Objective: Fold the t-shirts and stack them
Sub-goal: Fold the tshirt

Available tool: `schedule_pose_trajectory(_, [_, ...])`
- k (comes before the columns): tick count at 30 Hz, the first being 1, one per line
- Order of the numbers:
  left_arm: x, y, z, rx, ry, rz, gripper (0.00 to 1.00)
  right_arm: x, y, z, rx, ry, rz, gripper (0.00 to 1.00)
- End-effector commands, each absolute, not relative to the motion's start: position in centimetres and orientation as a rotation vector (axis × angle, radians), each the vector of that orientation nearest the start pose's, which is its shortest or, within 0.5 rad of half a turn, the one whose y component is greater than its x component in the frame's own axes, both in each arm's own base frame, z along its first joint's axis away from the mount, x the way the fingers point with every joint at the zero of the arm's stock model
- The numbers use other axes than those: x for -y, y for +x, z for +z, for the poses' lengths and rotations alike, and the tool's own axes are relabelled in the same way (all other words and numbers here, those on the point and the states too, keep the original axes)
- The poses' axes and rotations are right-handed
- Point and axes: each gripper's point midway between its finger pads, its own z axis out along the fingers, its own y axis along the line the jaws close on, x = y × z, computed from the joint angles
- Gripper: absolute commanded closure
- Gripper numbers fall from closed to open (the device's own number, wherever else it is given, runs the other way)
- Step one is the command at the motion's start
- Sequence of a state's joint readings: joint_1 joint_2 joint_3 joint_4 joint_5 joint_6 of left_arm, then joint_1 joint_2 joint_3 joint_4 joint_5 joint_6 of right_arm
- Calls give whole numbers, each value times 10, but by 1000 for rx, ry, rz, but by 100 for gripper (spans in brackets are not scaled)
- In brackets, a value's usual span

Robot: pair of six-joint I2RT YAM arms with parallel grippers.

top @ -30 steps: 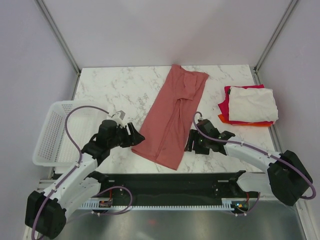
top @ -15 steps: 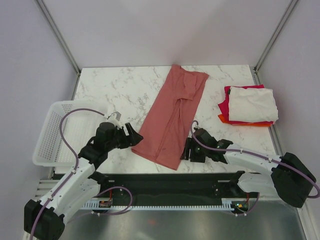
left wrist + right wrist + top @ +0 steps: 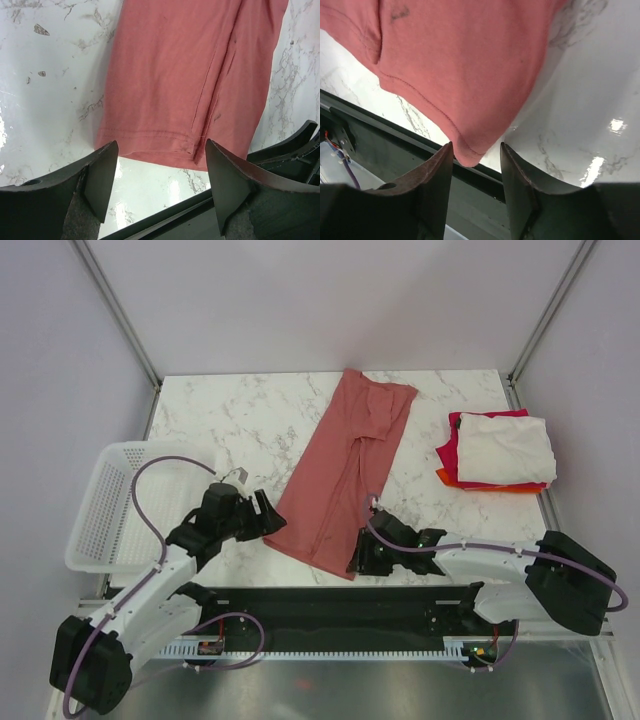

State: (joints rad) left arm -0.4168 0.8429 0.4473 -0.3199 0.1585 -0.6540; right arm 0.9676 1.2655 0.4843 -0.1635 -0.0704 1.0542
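Note:
The salmon-red t-shirt (image 3: 345,470) lies as a long folded strip, slanting from the back middle of the table to the near edge. My left gripper (image 3: 268,517) hovers open just left of its near-left hem corner. In the left wrist view the hem (image 3: 165,142) lies just beyond the wide gap between the fingers (image 3: 161,187). My right gripper (image 3: 357,558) is at the near-right corner. In the right wrist view that corner (image 3: 470,150) pokes between the narrowed fingers (image 3: 476,167), with a gap left on the right side. A folded stack of cream-white (image 3: 505,448), magenta (image 3: 456,432) and orange (image 3: 444,476) t-shirts sits at the right.
A white mesh basket (image 3: 115,505) stands at the table's left edge beside my left arm. The black rail (image 3: 340,605) runs along the near edge, nearer than both grippers. Grey walls and metal posts enclose the back and sides.
My right gripper slid left and nearer, onto the shirt's near-right corner, and its jaws narrowed. My left gripper stayed by the near-left hem corner, still open.

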Motion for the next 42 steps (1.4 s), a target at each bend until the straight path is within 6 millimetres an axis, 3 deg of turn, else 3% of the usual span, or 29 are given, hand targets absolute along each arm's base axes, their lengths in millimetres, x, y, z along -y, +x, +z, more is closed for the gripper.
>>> schedule_pose_trajectory(1, [153,214,85,-2375,-183,-715,23,-267,120,15,-2756,126,798,55])
schedule_pose_trajectory(3, [155,214,83,-2379,-178,-726,23,-265,122,9,-2761,117,767,65])
schedule_pose_trajectory(8, [165,207,72,-2428,-165,-794,25,-263,121,7,-2776,91,736,99])
schedule_pose_trajectory(14, [177,196,61,-2491,-124,-828,29,-217,134,18,-2734,184,600,100])
schedule_pose_trajectory(16, [182,191,59,-2508,-100,-839,30,-206,129,14,-2742,187,582,100])
schedule_pose_trajectory(22, [188,185,62,-2506,-79,-867,31,-198,119,2,-2795,166,556,100])
schedule_pose_trajectory(29, [189,180,69,-2520,-64,-881,31,-196,118,4,-2790,166,565,100])
schedule_pose_trajectory(35, [167,192,59,-2528,-148,-687,32,-195,117,2,-2791,157,559,100])
schedule_pose_trajectory(39, [170,192,49,-2575,-119,-680,34,-196,117,3,-2788,152,564,100])
schedule_pose_trajectory(42, [177,189,42,-2610,-90,-719,42,-196,118,4,-2786,149,565,100])
